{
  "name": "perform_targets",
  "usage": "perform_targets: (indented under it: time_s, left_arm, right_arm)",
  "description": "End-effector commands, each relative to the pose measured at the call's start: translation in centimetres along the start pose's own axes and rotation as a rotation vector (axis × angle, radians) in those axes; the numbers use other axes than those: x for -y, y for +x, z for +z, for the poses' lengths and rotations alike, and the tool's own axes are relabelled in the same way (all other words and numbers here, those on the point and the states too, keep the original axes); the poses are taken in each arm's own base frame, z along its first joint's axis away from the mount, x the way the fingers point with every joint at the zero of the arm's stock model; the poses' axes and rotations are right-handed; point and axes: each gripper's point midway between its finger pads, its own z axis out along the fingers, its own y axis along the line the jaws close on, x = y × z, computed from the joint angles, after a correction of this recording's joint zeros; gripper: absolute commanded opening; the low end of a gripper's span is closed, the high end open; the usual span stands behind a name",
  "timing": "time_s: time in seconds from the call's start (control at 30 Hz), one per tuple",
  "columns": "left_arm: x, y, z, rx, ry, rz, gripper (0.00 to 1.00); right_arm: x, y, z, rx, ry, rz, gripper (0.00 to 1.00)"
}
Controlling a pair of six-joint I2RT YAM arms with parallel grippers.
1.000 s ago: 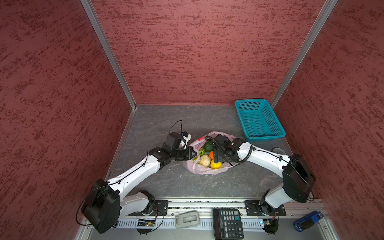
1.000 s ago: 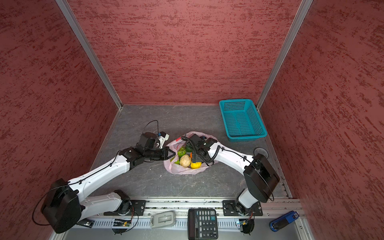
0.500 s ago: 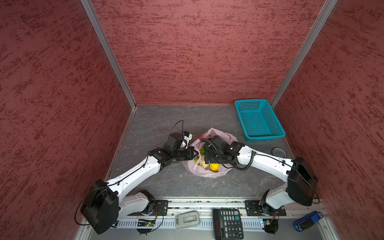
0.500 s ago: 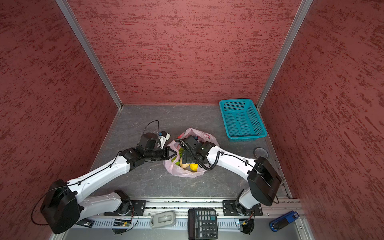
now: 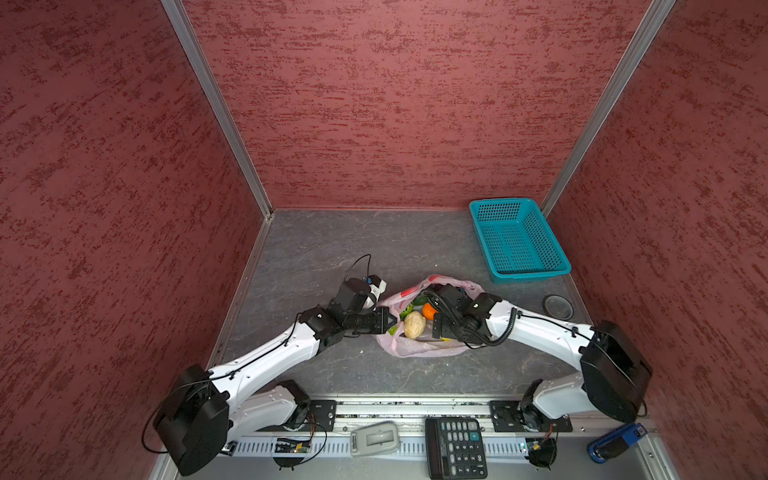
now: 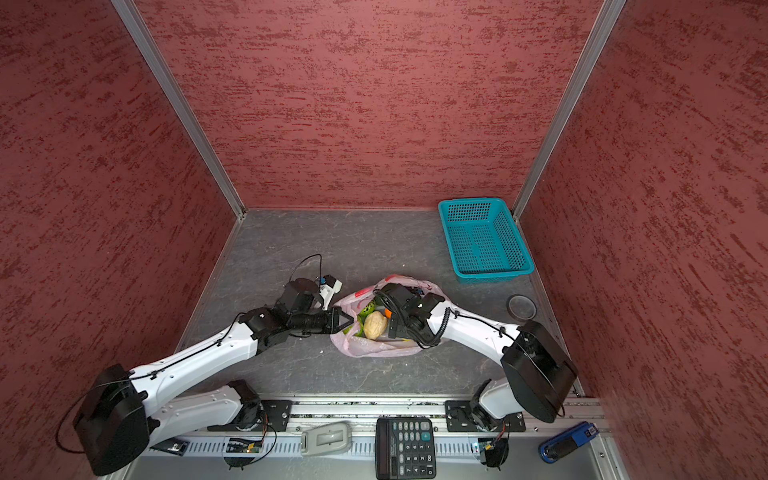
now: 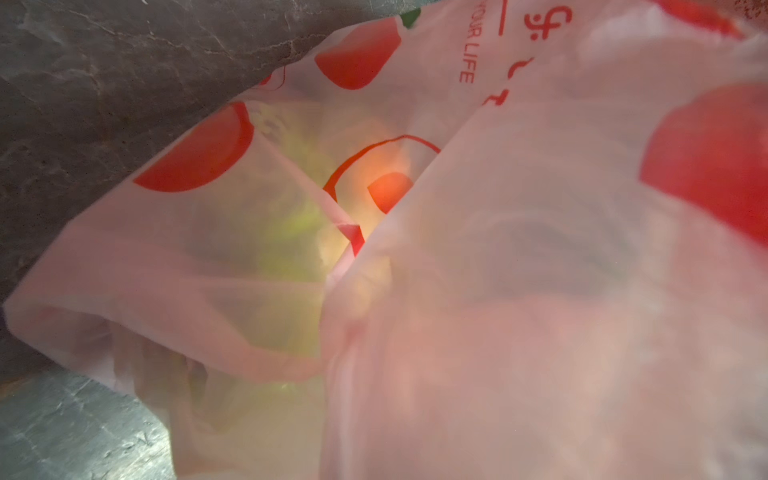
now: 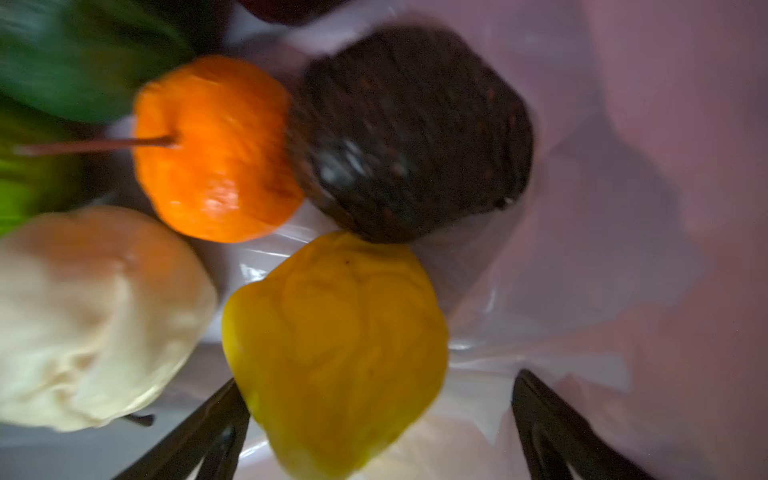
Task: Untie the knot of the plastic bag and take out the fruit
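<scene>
Dropping into bag (image 5: 415, 351): R gripper (image 8: 378, 382) has come from bag's far side down over its middle, jaws wide apart either side of yellow fruit (image 8: 336, 349), not closed on it yet. L gripper (image 5: 385, 322) stays clamped on bag's left rim (keeps mouth open). No knot seen, prob. undone. All fruit still inside bag; first pick looks imminent.

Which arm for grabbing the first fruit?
Right. The right gripper is open inside the plastic bag, jaws either side of the yellow fruit. The left gripper is shut on the bag's rim, probably holding it open.
</scene>
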Motion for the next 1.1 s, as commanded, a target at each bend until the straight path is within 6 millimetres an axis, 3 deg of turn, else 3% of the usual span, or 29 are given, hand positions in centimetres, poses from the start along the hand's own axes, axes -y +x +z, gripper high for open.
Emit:
perform_targets:
  time_s: [0.0, 0.13, 0.23, 0.43, 0.57, 0.77, 1.07]
  left_arm:
    - [0.6, -0.7, 0.0, 0.032, 0.002, 0.012, 0.00]
    - [1.7, -1.7, -0.3, 0.058, 0.017, 0.031, 0.00]
    - [2.5, -2.6, -0.6, 0.085, 0.027, 0.045, 0.00]
    - [3.3, -3.1, -0.3, 0.091, 0.044, 0.050, 0.00]
    - [3.3, -2.7, 0.0, 0.081, 0.043, 0.052, 0.00]
    - [3.2, -2.7, 0.2, 0.079, 0.040, 0.053, 0.00]
    - [3.5, -3.2, 0.6, 0.081, 0.041, 0.053, 0.00]
  right_arm:
    - [-0.8, -0.7, -0.5, 0.024, -0.015, 0.026, 0.99]
    - [-4.1, -2.5, -4.0, 0.102, -0.122, -0.002, 0.99]
    - [-4.8, -3.2, -5.0, 0.126, -0.138, -0.008, 0.99]
    - [-3.3, -3.0, -3.0, 0.103, -0.041, -0.007, 0.99]
    - [-3.8, -3.0, -2.4, 0.110, -0.081, 0.010, 0.98]
    - [-2.9, -2.5, -0.3, 0.113, -0.056, 0.020, 0.98]
    - [-3.9, -2.6, 1.9, 0.111, -0.074, -0.012, 0.90]
